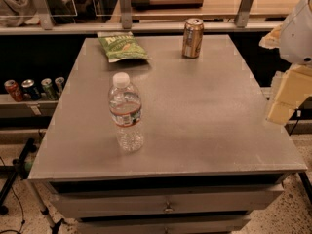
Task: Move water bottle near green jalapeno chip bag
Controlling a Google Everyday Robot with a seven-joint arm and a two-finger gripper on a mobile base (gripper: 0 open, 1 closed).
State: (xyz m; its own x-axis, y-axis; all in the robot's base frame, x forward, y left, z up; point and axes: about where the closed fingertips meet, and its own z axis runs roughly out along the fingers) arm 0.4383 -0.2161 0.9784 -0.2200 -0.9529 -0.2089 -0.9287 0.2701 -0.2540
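The water bottle stands upright on the grey table, left of centre and near the front edge. It is clear and ribbed, with a white cap and a white-and-red label band. The green jalapeno chip bag lies flat at the back left of the table, well behind the bottle. My gripper hangs off the table's right edge, pale yellow under the white arm, far from the bottle and holding nothing that I can see.
A gold-brown drink can stands at the back of the table, right of the bag. Several small cans sit on a low shelf to the left. Drawers run below the table front. A railing with posts runs behind.
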